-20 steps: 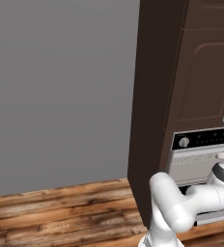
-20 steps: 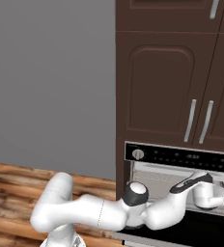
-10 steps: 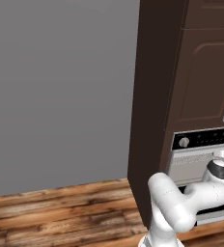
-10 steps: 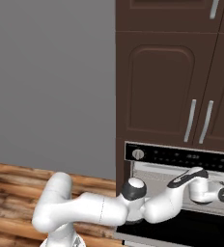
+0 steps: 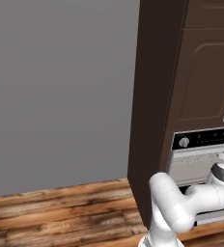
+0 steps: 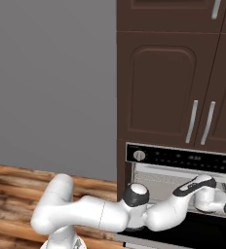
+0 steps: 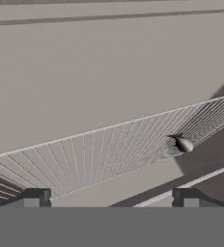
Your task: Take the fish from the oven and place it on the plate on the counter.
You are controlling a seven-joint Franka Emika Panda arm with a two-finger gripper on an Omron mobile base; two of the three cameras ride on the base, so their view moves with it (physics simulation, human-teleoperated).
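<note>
white arm reaches deeper into the oven (image 6: 183,168), end effector (image 7: 111,197) spread open short of the fish (image 7: 183,144).

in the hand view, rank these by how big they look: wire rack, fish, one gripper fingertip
1. wire rack, spans the picture
2. and 3. fingertip and fish look about alike; the fingertip is nearer the camera, so I won't rank them

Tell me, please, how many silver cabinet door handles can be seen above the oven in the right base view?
4: two handles side by side just above the oven, and two at the top edge. More may lie beyond the frame.
</note>
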